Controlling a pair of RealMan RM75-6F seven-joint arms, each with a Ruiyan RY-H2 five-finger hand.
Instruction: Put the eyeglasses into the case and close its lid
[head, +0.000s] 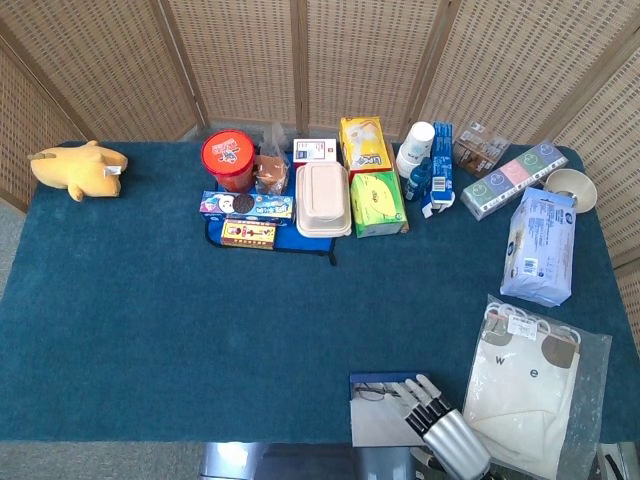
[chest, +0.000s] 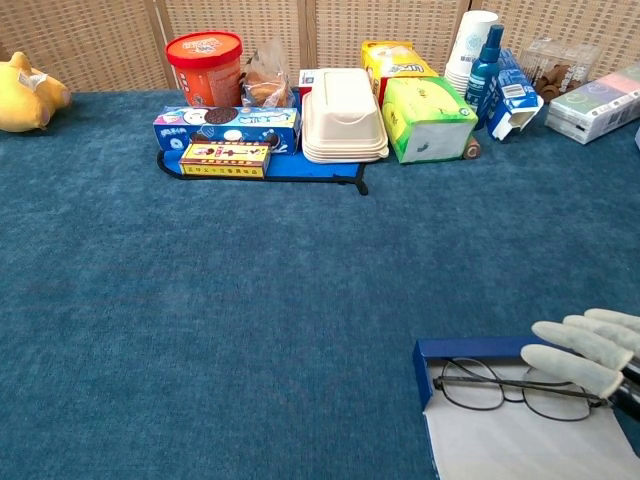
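One hand shows in either view, the right hand (head: 432, 408); the left is out of sight, so the right is plainly the nearer to the work.

Head view: the case (head: 378, 412) lies open at the near table edge, its blue wall on the far side and its pale floor toward the robot. The glasses (head: 375, 392) sit inside, along that far wall, their long axis running left to right. The hand reaches in from the near right, fingers stretched forward and slightly left over the case's right half. Just right of the case lies a bagged cloth (head: 525, 385).

Chest view: the glasses (chest: 510, 390) rest on the floor of the case (chest: 470, 349), lenses to the left, frame running rightward under the hand (chest: 585, 355). The fingers (chest: 565, 366) lie nearly straight and close together, pointing left, over the right end of the frame. Whether they pinch or merely rest on it I cannot tell. The lid is not identifiable in either view; closing it, I judge, is the step left.
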